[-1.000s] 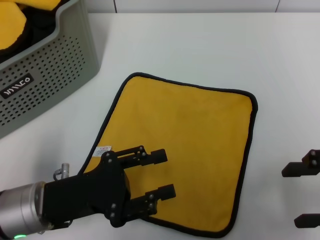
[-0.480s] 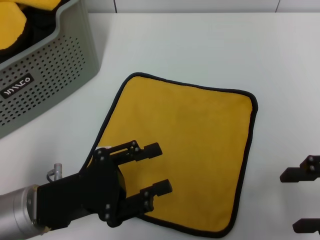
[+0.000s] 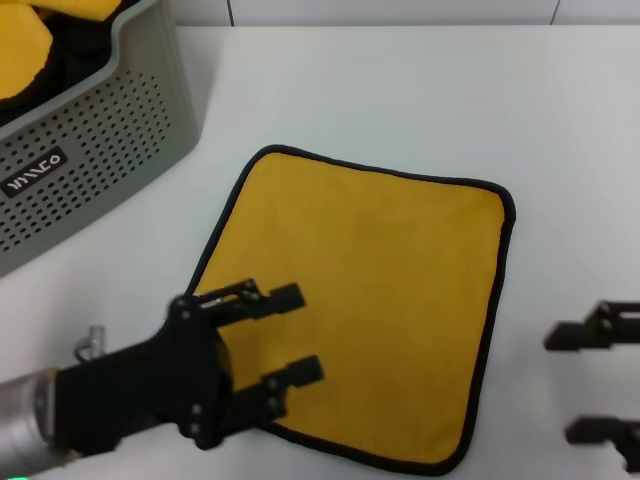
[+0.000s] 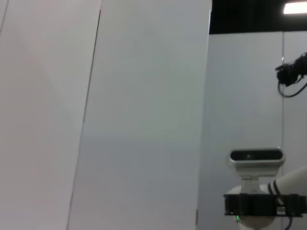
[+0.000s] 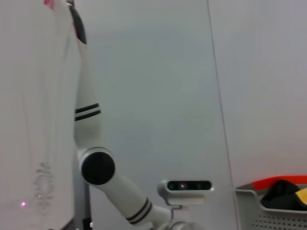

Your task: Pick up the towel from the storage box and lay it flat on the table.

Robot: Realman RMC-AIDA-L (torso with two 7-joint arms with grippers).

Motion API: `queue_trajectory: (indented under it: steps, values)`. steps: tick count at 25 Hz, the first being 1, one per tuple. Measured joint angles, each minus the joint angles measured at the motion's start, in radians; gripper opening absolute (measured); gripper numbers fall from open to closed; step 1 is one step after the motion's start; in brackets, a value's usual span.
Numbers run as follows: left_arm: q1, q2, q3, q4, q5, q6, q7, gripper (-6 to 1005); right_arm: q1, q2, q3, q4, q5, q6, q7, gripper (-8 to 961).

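Observation:
The towel (image 3: 370, 300) lies spread flat on the white table (image 3: 400, 90), mustard-yellow side up, with black edging all round. Its white label is hidden behind my left gripper. My left gripper (image 3: 295, 335) is open and empty, held over the towel's near left corner. My right gripper (image 3: 570, 385) is open and empty at the near right, beside the towel's right edge and apart from it. The grey perforated storage box (image 3: 90, 140) stands at the far left with other yellow cloths (image 3: 25, 45) bunched inside. The wrist views show mostly walls and the robot's body.
The storage box's corner also shows low in the right wrist view (image 5: 273, 211). The table stretches bare behind and to the right of the towel.
My left gripper has drawn back toward the near left, still open. My right gripper has shifted slightly left and down. The towel has not moved.

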Motion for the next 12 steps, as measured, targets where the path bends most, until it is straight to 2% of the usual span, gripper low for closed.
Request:
queue_trajectory:
  steps: [3,6,12]
  values:
    - [-0.007,0.044,-0.044,-0.002,-0.002,0.0,-0.009,577,0.049,0.01,-0.044,0.041,0.022,0.061,-0.017,558]
    - [-0.009,0.076,-0.107,-0.006,0.003,0.0,-0.026,576,0.11,0.023,-0.1,0.09,0.029,0.15,-0.043,558]
    - [-0.009,0.085,-0.127,0.002,0.005,-0.002,-0.062,575,0.181,0.028,-0.201,0.125,0.046,0.284,-0.048,558]
